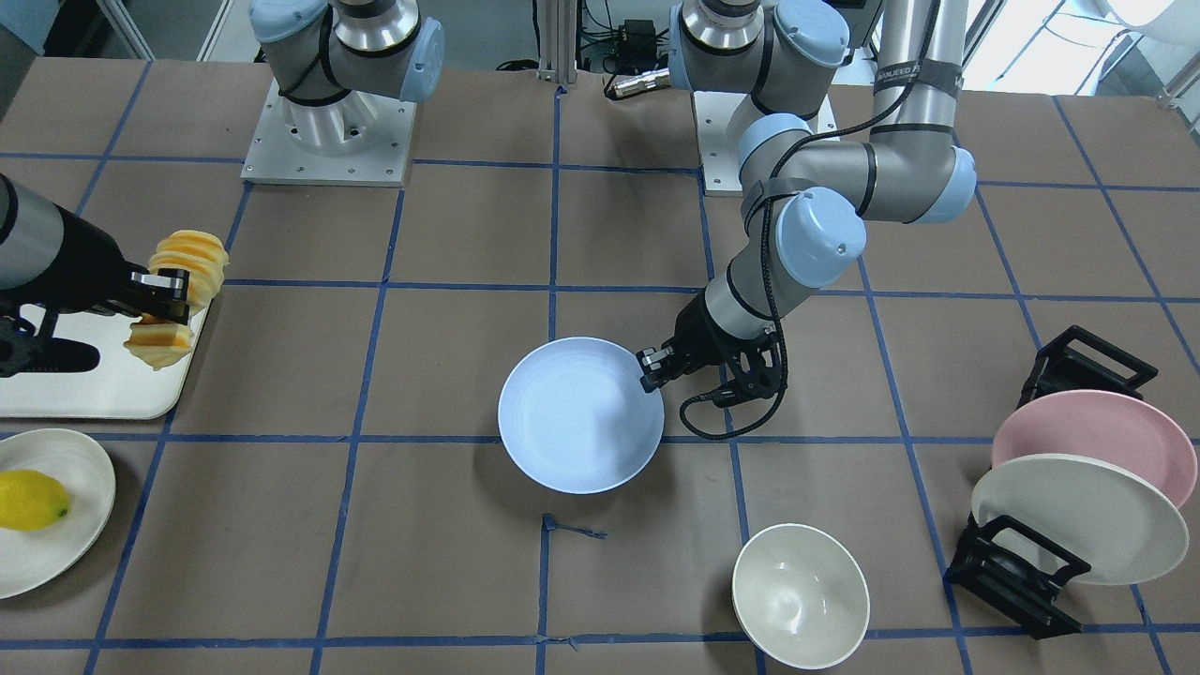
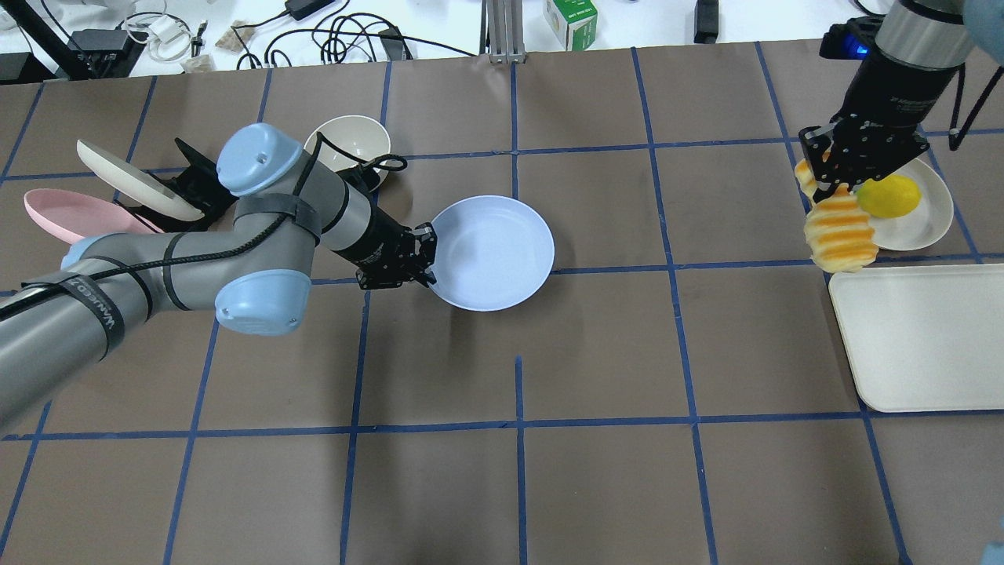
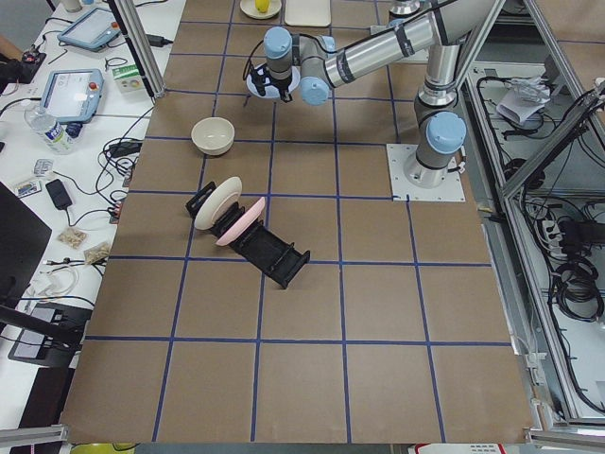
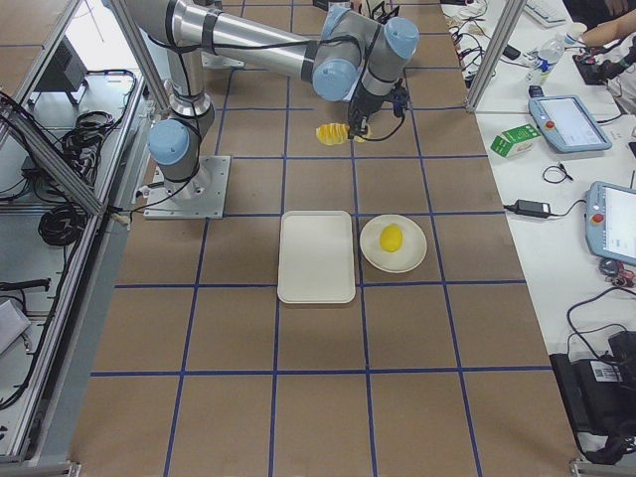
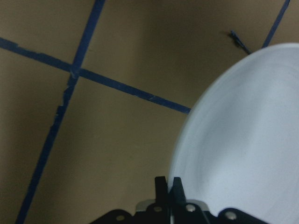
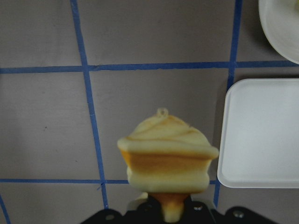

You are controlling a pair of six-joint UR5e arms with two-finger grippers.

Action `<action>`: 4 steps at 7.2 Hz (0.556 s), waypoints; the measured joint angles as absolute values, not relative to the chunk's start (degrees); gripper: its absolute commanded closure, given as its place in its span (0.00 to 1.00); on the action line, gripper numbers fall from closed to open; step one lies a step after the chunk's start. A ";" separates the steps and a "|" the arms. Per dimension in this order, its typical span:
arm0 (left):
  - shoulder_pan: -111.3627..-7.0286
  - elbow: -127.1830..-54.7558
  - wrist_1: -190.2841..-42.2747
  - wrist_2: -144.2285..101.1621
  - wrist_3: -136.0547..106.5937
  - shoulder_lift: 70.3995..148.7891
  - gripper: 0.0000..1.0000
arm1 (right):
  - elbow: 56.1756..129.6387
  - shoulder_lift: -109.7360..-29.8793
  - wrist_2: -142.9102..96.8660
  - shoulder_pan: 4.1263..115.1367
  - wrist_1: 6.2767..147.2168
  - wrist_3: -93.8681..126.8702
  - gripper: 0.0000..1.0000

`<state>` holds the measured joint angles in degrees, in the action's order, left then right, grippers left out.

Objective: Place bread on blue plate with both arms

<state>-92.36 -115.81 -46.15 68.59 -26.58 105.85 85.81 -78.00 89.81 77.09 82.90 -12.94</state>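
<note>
— jaws first: what are yours doing?

— my right gripper [image 2: 831, 184] is pinching the bread [image 2: 841, 229] near its middle, so both ends droop off either side of the fingers. my left gripper [image 2: 426, 253] is pressed together on the rim of the blue plate [image 2: 502, 251], at the edge nearest my left side.

— and where does the loaf sit from the plate?

— well apart. the bread hangs in the air at my far right, beside the white tray [image 2: 918, 337] and near the lemon [image 2: 889, 196] on its cream plate [image 2: 933, 216]. the blue plate is near the table's middle, a little to my left. so from my right jaws the plate lies leftward, across the table.

— which arm closes that gap?

— either could, i judge. the right can carry the bread leftward, or the left can draw the plate rightward.

— long axis?

— it seems to run from my base out toward the operators' side, but the loaf is bent over the fingers, so i can't tell exactly. i'd want it laid across the plate's middle.
</note>
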 measured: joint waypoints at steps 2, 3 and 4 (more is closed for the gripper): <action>-93.51 -116.60 -43.78 68.46 -26.94 108.54 0.84 | 85.87 -77.09 86.78 82.28 84.78 -7.83 1.00; -93.86 -116.60 -43.27 68.54 -26.75 109.44 0.29 | 85.87 -76.16 84.98 85.79 86.63 -4.21 1.00; -94.04 -116.52 -42.96 68.72 -26.43 109.90 0.23 | 85.90 -74.97 84.14 89.42 88.57 -0.64 1.00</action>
<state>-94.04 -116.52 -42.96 68.72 -26.43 109.90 85.90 -74.97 84.14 89.42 88.57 -0.64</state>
